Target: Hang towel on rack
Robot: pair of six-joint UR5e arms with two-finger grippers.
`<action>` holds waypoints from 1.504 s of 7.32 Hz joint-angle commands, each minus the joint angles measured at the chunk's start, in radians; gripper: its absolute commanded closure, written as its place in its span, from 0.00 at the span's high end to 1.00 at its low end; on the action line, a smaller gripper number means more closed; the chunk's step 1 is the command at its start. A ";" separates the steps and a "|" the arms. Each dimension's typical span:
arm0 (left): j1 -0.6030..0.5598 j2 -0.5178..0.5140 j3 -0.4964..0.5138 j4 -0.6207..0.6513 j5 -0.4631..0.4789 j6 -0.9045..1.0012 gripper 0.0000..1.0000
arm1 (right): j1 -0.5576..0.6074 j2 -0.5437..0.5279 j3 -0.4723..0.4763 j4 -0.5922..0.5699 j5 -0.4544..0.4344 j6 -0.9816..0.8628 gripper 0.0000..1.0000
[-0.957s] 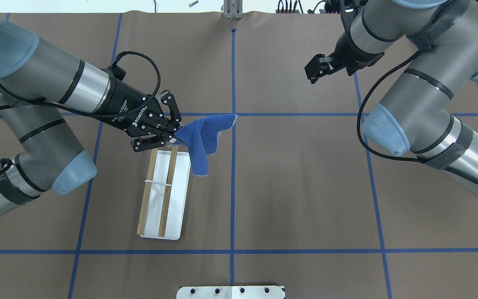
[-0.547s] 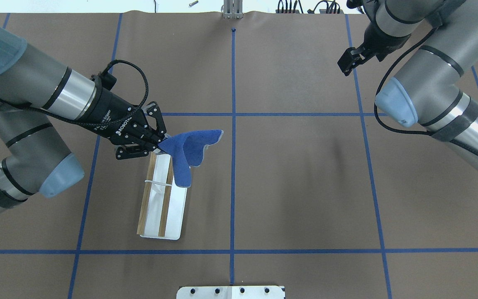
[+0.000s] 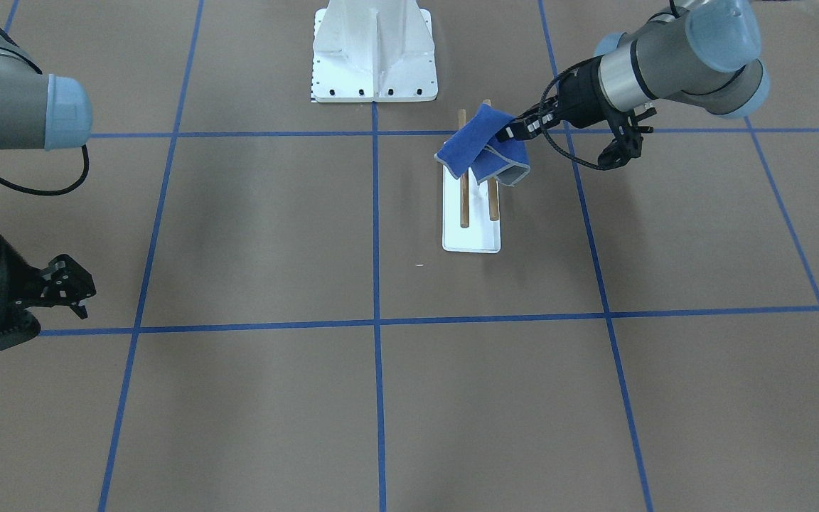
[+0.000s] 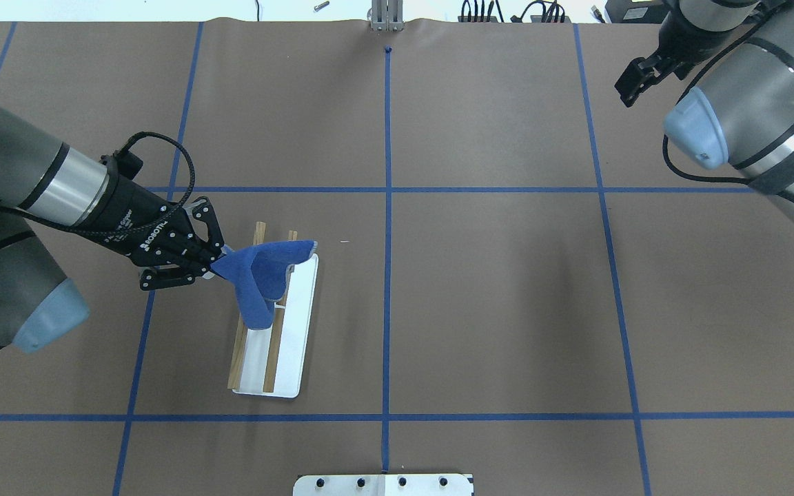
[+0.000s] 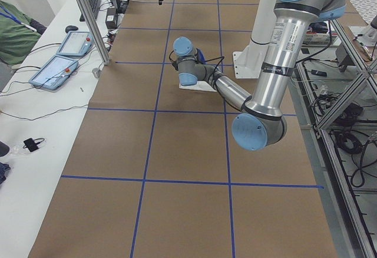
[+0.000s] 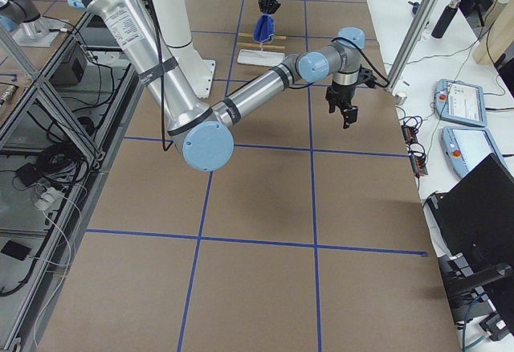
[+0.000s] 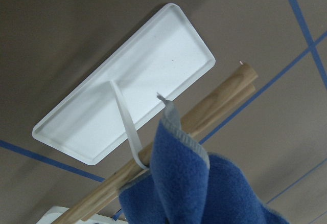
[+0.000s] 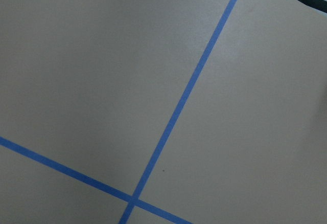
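Part of the rack [image 4: 293,331] was covered by the towel [image 4: 259,275] in the overhead view. In the left side view the towel was hidden behind the left arm [image 5: 234,94], the rack mostly so.

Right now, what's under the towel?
Both rack dowels and the white base plate, showing past its edges. The towel, pinched in the left jaws, covers a stretch of the dowels near their far end; whether it rests on them there is hidden.

The near grey metal arm with pale-blue joint caps [image 5: 268,87] stretches across the brown, blue-taped table [image 5: 118,146], ending beside a flat white plate [image 5: 206,87].
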 commanded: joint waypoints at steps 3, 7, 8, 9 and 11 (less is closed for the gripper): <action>0.007 -0.014 0.063 -0.002 0.013 -0.010 0.63 | 0.020 -0.013 -0.008 0.002 0.008 -0.027 1.00; -0.040 -0.031 0.095 -0.001 0.011 0.030 0.99 | 0.027 -0.015 -0.008 0.002 0.009 -0.027 1.00; -0.071 -0.046 0.124 0.001 0.011 0.032 0.99 | 0.038 -0.015 -0.008 0.000 0.021 -0.027 1.00; -0.100 -0.057 0.146 0.001 0.010 0.057 0.99 | 0.043 -0.016 -0.009 -0.001 0.028 -0.027 1.00; -0.174 -0.054 0.167 0.001 -0.002 0.110 0.99 | 0.058 -0.024 -0.011 -0.001 0.034 -0.027 1.00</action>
